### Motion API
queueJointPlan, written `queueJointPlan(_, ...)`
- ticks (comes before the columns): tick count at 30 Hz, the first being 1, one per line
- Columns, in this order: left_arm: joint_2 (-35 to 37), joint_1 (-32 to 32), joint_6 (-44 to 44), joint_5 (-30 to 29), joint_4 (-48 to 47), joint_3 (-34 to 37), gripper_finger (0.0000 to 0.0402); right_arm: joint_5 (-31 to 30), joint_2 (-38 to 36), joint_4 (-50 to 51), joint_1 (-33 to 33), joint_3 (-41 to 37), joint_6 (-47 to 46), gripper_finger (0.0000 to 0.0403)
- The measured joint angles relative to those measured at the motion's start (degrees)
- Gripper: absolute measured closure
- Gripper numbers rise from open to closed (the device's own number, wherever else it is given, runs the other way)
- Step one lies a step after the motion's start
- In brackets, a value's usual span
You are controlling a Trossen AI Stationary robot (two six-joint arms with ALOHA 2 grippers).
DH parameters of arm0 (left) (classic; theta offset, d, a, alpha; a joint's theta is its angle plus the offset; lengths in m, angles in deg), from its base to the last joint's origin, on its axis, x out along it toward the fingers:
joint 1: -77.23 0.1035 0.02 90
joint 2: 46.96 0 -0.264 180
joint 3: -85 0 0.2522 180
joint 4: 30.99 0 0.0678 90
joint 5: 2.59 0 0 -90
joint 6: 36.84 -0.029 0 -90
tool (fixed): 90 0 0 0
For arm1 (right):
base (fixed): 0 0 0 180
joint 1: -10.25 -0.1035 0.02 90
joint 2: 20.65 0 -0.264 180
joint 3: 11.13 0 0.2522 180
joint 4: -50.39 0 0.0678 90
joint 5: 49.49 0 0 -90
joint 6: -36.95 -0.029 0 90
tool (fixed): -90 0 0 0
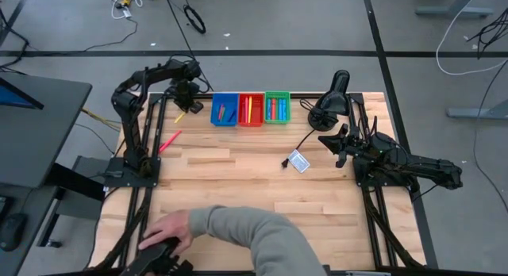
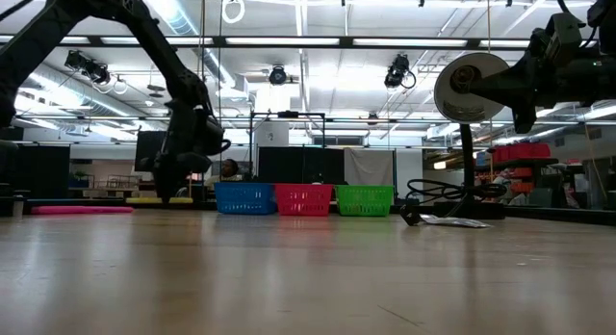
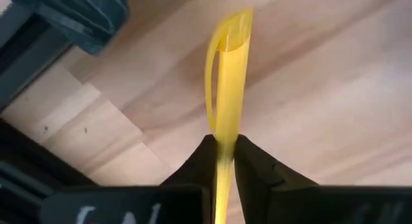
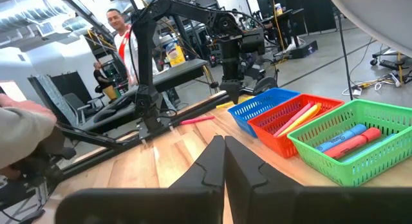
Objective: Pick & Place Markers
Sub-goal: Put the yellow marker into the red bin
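Note:
My left gripper [image 1: 185,101] is at the table's far left corner, beside the blue bin [image 1: 225,109], shut on a yellow marker [image 3: 230,82]. That yellow marker [image 1: 179,116] pokes out below the gripper toward the near side. A pink marker [image 1: 169,141] lies flat on the table nearer the left edge. More markers lie in the blue bin, the red bin [image 1: 251,109] and the green bin [image 1: 277,108]. My right gripper [image 4: 224,147] is shut on nothing, over the table's right side [image 1: 329,141]. My left gripper pinches the yellow marker between its two fingers [image 3: 254,166], on the shaft near one end [image 3: 225,137]. The fingers come down almost straight from above and cross the marker. Its free end [image 3: 232,31] points away from the fingers, close over the boards; whether it rests on them I cannot tell.
A person's arm in a grey sleeve [image 1: 246,232] reaches over the near edge, hand [image 1: 171,227] at the near left. A white-and-blue card with a cable [image 1: 299,161] lies right of centre. A dark lamp-like stand [image 1: 329,101] is at the far right.

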Motion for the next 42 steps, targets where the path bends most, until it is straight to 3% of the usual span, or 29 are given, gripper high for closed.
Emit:
queueJointPlan(12, 10.05, -3.88, 1.43, 6.49, -4.63, -0.11, 0.0371, 0.02, -0.02, 0.0, -0.02, 0.0, 0.0, 0.0392)
queueJointPlan(23, 22.11, -11.6, 3.6, 8.17, -13.72, -0.11, 0.0371, 0.0, 0.0, 0.0, 0.0, 0.0, 0.0, 0.0392)
queueJointPlan(38, 35.41, -26.05, 15.33, 8.31, -24.19, 0.06, 0.0372, 0.02, 0.0, 0.0, 0.0, 0.0, 0.0, 0.0392)
queueJointPlan(42, 39.5, -30.0, 19.84, 8.42, -23.88, 3.51, 0.0372, 0.02, -0.02, 0.0, 0.0, -0.02, 0.0, 0.0392)
